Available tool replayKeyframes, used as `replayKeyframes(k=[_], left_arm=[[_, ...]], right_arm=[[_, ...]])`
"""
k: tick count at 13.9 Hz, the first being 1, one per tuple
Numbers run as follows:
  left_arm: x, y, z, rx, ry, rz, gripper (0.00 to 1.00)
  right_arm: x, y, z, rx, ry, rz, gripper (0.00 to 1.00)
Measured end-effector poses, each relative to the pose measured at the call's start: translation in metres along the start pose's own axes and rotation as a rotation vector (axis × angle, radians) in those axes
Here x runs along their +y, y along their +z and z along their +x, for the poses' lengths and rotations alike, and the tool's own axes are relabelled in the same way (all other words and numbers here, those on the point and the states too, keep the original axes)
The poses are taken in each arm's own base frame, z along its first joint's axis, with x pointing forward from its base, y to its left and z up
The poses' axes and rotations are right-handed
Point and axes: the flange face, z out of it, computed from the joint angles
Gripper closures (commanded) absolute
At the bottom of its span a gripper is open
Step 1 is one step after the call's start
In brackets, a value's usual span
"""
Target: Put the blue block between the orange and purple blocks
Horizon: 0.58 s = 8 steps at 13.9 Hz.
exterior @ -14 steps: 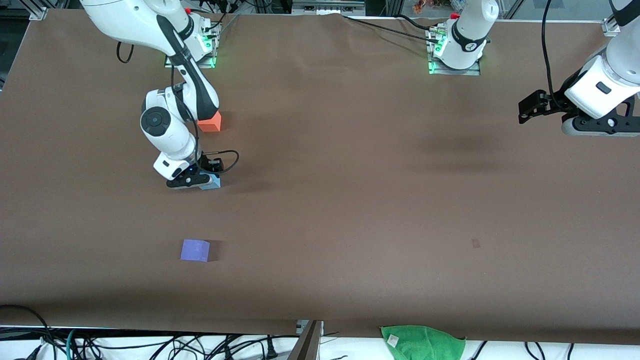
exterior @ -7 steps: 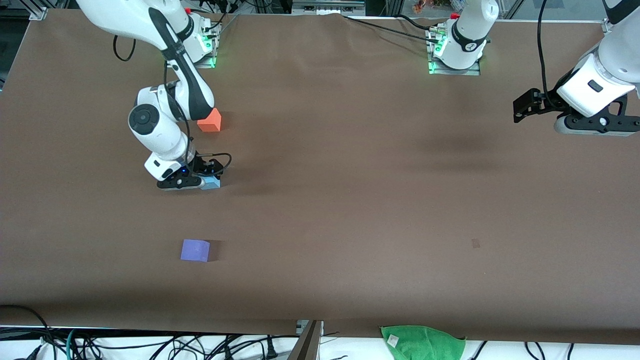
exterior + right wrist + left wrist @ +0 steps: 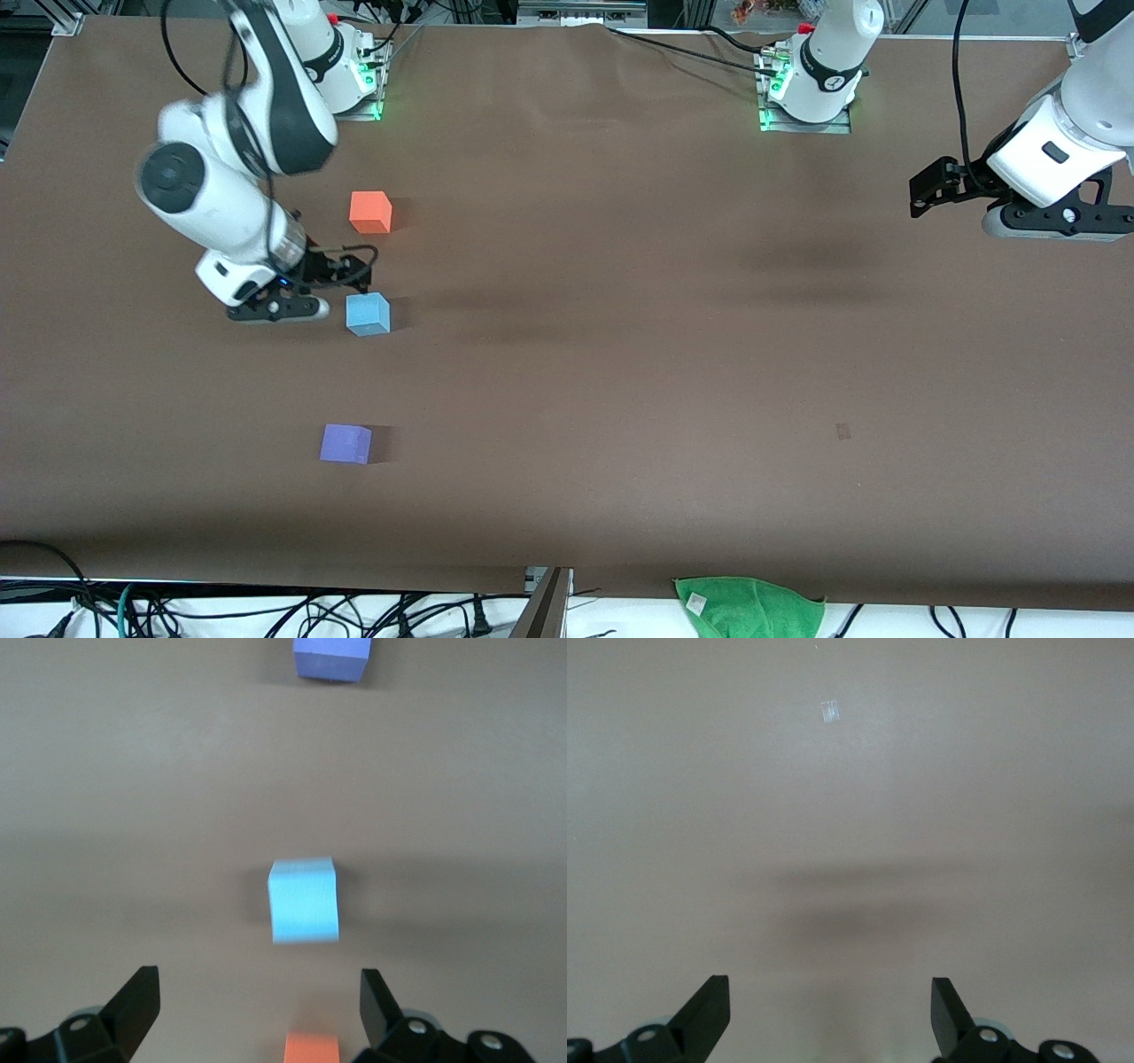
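Note:
The light blue block (image 3: 368, 314) sits on the brown table, in line between the orange block (image 3: 370, 212) and the purple block (image 3: 345, 443). My right gripper (image 3: 275, 308) is open and empty, raised over the table beside the blue block, toward the right arm's end. The right wrist view shows the blue block (image 3: 303, 900), the purple block (image 3: 330, 657) and the orange block (image 3: 312, 1049) in a row, with my open right gripper (image 3: 259, 1005) holding nothing. My left gripper (image 3: 1054, 221) waits, open and empty, over the left arm's end of the table; in its wrist view (image 3: 830, 1010) only bare table shows.
A green cloth (image 3: 749, 605) lies off the table's edge nearest the front camera. A small pale mark (image 3: 842, 431) is on the table, also visible in the left wrist view (image 3: 829, 711). Cables hang below the near edge.
My right gripper has let go of the blue block, risen and moved toward the right arm's end. The blue block stays on the table. The left arm has shifted slightly.

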Motion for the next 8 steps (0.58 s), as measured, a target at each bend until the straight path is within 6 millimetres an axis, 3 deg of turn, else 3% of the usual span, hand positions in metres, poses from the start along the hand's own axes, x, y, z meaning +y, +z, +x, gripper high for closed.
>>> replayKeyframes(k=[2, 4, 8], left_arm=[[0.0, 0.0, 0.0, 0.0, 0.0, 0.0, 0.0], [0.0, 0.0, 0.0, 0.0, 0.0, 0.0, 0.0], [0.0, 0.0, 0.0, 0.0, 0.0, 0.0, 0.0]], right_arm=[[-0.003, -0.055, -0.005, 0.006, -0.009, 0.009, 0.0], [0.004, -0.088, -0.019, 0.012, -0.003, 0.015, 0.0], [0.064, -0.131, -0.036, 0.034, 0.008, 0.033, 0.0]])
